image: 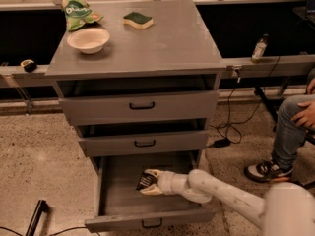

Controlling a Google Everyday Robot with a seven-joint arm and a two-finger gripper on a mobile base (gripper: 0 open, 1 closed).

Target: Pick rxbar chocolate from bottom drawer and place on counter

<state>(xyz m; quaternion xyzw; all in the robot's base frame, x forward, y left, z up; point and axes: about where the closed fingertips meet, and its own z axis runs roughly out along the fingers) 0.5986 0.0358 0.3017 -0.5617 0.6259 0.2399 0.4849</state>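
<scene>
The gripper [149, 181] is positioned above the opened bottom drawer [147, 223]. Its two fingers are closed upon the rxbar chocolate [143, 182], which is held tilted above that drawer, well below the counter [167, 43].

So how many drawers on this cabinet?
3: shallow grey top drawer, grey middle drawer, deep grey bottom drawer pulled open, with the end effector holding the black wrapped bar above it.

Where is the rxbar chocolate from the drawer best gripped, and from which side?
Probably grip the rxbar chocolate across its short width, from above: it is flat, and the open bottom drawer walled it in. The gripper holds it above there.
</scene>
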